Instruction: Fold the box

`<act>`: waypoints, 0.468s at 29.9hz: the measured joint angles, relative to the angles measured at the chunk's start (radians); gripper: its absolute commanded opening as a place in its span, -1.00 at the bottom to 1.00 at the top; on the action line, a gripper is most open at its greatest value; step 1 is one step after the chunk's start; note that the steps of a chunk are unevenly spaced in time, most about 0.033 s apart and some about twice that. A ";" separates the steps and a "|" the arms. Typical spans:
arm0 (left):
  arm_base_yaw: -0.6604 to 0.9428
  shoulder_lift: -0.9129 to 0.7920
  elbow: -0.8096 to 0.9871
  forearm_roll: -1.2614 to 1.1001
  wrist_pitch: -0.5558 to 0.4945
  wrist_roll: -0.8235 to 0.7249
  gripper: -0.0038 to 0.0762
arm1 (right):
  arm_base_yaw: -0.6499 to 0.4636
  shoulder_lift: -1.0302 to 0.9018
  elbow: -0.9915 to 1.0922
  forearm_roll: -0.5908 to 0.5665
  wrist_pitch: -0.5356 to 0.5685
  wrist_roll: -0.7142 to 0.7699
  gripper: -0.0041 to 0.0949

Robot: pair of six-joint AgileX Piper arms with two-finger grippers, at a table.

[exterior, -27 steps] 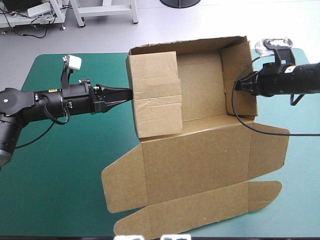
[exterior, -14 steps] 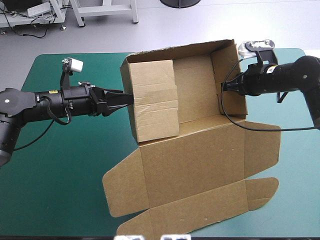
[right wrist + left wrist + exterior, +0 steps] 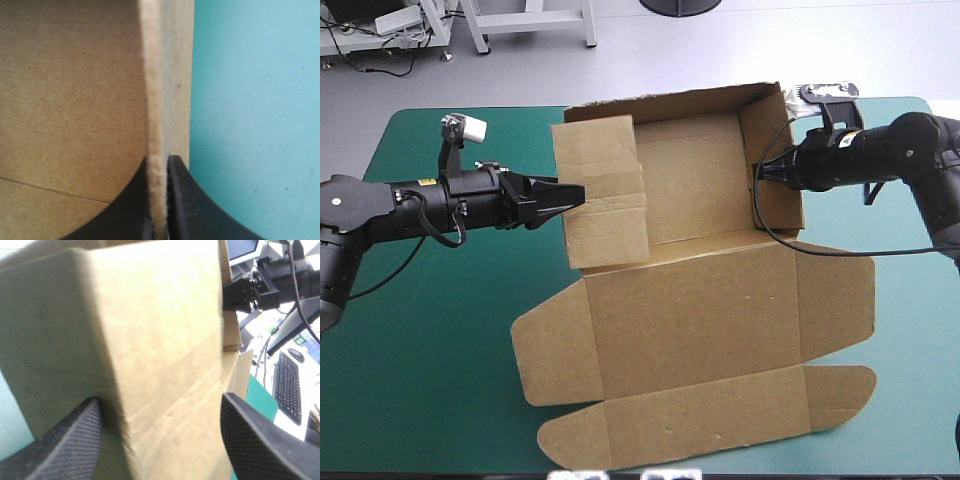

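On the middle of the table with its teal-green cover, the box sits partly built. Its far half is an open tray with the walls raised. Its lid lies flat on the cover on the side of the tray nearest the robot, with side flaps and a long front flap spread out from it. Outside the tray's left wall, a broad panel that stands up and leans a little, the left gripper comes in level, its tip right at the board. From its own wrist, the left gripper has its black fingers spread wide toward either side, and the brown wall fills the whole gap between them. One finger lies close against the board's shaded face and the other stands just off its lit edge, and nothing is clamped. Across the tray, at its right wall, the right gripper reaches in from the outer side of the box. Its wrist view shows the right gripper with both fingers drawn almost together, pinching the wall's thin edge between them. The brown inside of the box lies on one side of that edge and bare cover on the other.
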 measured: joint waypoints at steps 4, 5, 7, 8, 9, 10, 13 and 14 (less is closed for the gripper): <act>0.000 0.000 -0.001 -0.002 0.003 0.001 0.31 | 0.002 0.001 0.000 -0.007 -0.009 0.007 -0.95; -0.001 0.000 -0.001 -0.002 0.003 0.002 0.31 | 0.002 0.001 0.000 -0.007 -0.009 0.007 -0.95; -0.001 0.000 -0.001 0.008 -0.007 0.003 0.31 | 0.002 0.001 0.000 -0.006 -0.009 0.007 -0.95; -0.001 0.000 -0.001 0.015 -0.017 0.003 0.31 | 0.002 0.001 0.000 -0.003 -0.009 0.007 -0.95; -0.001 0.000 -0.001 0.022 -0.030 0.001 0.31 | 0.002 0.001 0.000 -0.001 -0.009 0.007 -0.95; -0.001 0.000 -0.001 0.027 -0.039 0.000 0.31 | 0.002 0.001 0.000 0.000 -0.009 0.007 -0.95; -0.001 0.000 -0.001 0.055 -0.068 -0.020 0.31 | 0.002 0.001 0.000 0.002 -0.010 0.008 -0.95; -0.001 0.000 -0.001 0.063 -0.077 -0.027 0.31 | 0.002 0.001 0.000 0.003 -0.010 0.011 -0.95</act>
